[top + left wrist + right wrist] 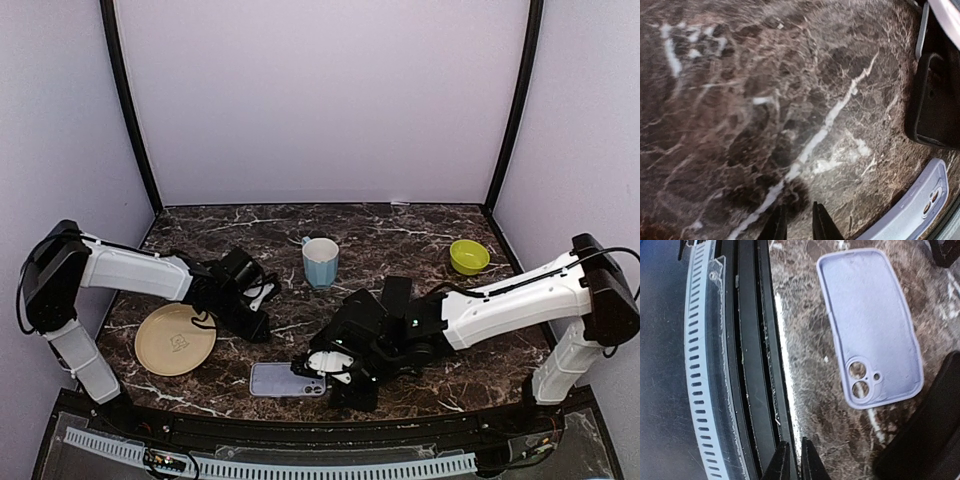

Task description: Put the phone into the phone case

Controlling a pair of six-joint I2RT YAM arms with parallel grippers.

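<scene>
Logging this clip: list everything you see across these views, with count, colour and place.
phone case: one, lavender, open side up on the table near its front edge
phone: one, black, on the table by the case's camera-hole end; hidden under the right arm from above
plate: one, tan, front left
mug: one, light blue, centre
bowl: one, lime green, back right
table: one, dark brown marble
slotted strip: one, white, along the front edge
walls: three, pale lilac
left gripper: one, black, fingers slightly apart, empty, over bare marble right of the plate
right gripper: one, black, fingers together, empty, at the front edge by the case
</scene>
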